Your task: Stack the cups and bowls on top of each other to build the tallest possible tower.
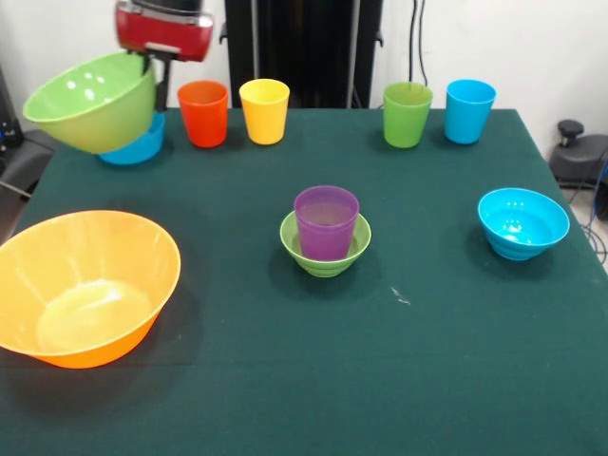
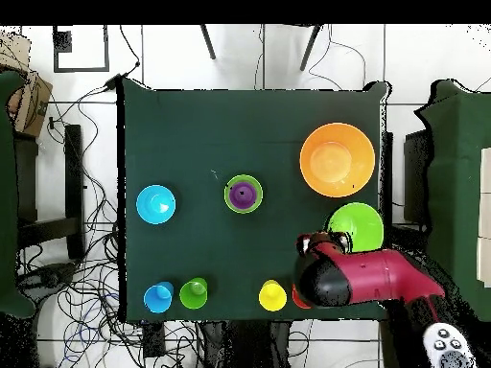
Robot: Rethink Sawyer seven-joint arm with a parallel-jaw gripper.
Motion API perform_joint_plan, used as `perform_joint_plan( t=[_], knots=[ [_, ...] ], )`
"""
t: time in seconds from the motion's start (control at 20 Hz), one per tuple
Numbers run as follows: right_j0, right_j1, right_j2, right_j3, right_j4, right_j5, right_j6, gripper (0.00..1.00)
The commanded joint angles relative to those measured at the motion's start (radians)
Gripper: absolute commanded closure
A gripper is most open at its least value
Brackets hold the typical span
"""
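Note:
My gripper is at the far left of the front view, shut on the rim of the medium green bowl. The bowl hangs tilted in the air, just above the medium blue bowl, which it partly hides. In the overhead view the green bowl lies beside my red arm. At the table's middle the purple cup stands inside the small green bowl. The small blue bowl sits alone at the right. The orange cup, yellow cup, green cup and light blue cup stand in a row along the far edge.
The very large orange bowl sits upright at the near left of the dark green table cloth. In the overhead view it lies just beyond the held green bowl. Cables and table legs lie round the table.

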Motion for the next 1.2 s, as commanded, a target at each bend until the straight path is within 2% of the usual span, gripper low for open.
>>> perform_joint_plan(
  t=[0.05, 0.4, 0.55, 0.9, 1.2],
  knots=[
    [0.146, 0.005, -0.03, 0.052, 0.074, 0.107, 0.129, 1.0],
    [0.247, 0.034, -0.1, 0.051, 0.126, 0.08, 0.181, 1.0],
    [0.255, 0.047, -0.119, 0.054, 0.135, 0.056, 0.175, 1.0],
    [0.264, 0.163, -0.185, 0.014, 0.091, -0.058, 0.179, 1.0],
    [0.278, 0.225, -0.221, -0.02, 0.085, -0.128, 0.173, 1.0]
  ],
)
